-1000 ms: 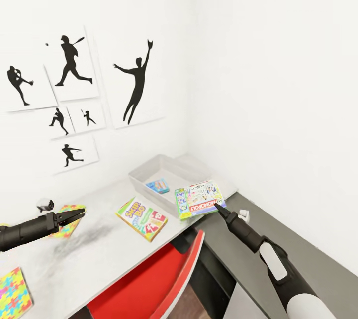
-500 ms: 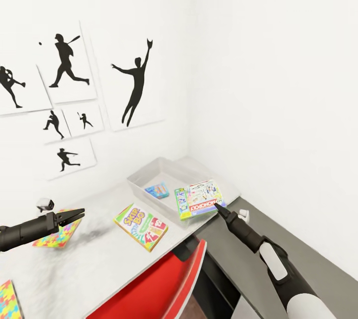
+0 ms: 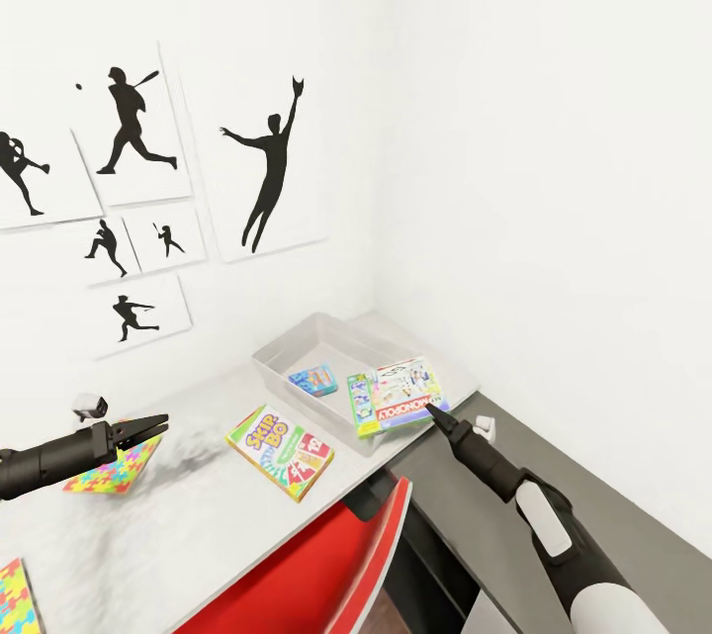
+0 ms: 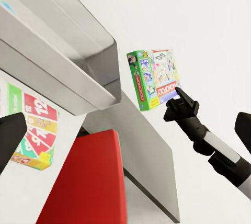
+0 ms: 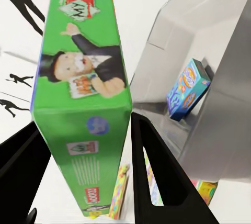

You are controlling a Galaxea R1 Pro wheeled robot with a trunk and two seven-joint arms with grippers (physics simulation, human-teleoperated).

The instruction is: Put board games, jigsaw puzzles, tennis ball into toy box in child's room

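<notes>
My right gripper [image 3: 436, 409] is shut on the green Monopoly board game [image 3: 397, 397], which it holds by one edge over the near rim of the grey toy box [image 3: 280, 355]. In the right wrist view the game [image 5: 83, 93] sits between the fingers [image 5: 157, 177]. A small blue game box [image 3: 312, 379] lies inside the toy box. The Skip-Bo game [image 3: 281, 451] lies flat on the table in front of the box. My left gripper [image 3: 150, 430] is open and holds nothing, hovering over a colourful jigsaw puzzle [image 3: 109, 468]. A second puzzle [image 3: 14, 598] lies at the table's near left edge.
A red chair [image 3: 297, 565] is pushed under the table's front edge, between my arms. The toy box stands in the corner where two white walls meet, the left one hung with baseball silhouette prints [image 3: 267, 164]. A grey ledge [image 3: 593, 505] runs along the right wall.
The head view has shifted, so the table's things sit a little further left in the picture. Both arms have held their places, and the Monopoly game stays in my right gripper.
</notes>
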